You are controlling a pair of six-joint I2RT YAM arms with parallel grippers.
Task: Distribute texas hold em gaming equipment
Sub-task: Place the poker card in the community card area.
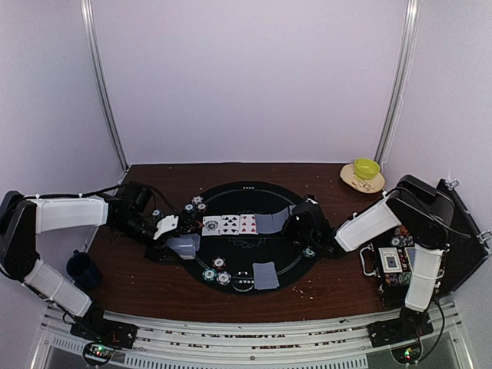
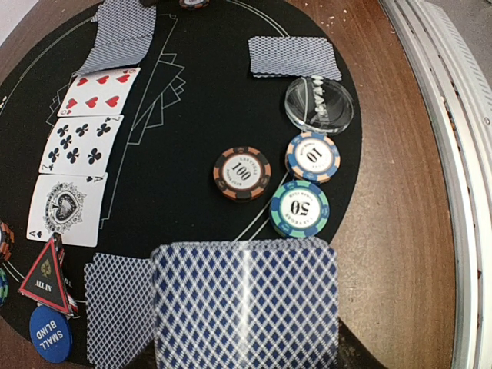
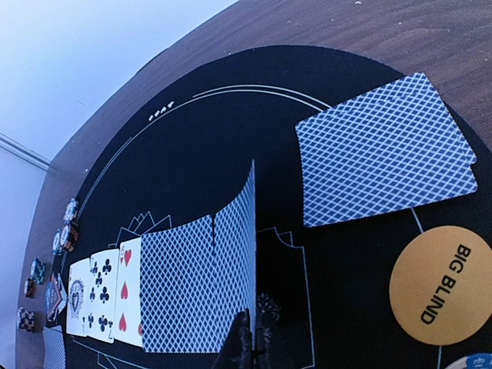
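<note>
Three face-up cards are lying in a centre row, a blue-backed card curling upward at its right end, the deck being held lower left.

The far side of the black mat, from 11 to 1 o'clock, lies bare and gives the widest way in. A row of face-up cards crosses its middle. The left end effector, gripping a deck, blocks 9 o'clock. The right end effector, pinching one upright card, blocks 3. Chips and face-down cards crowd 6 to 7.
</note>
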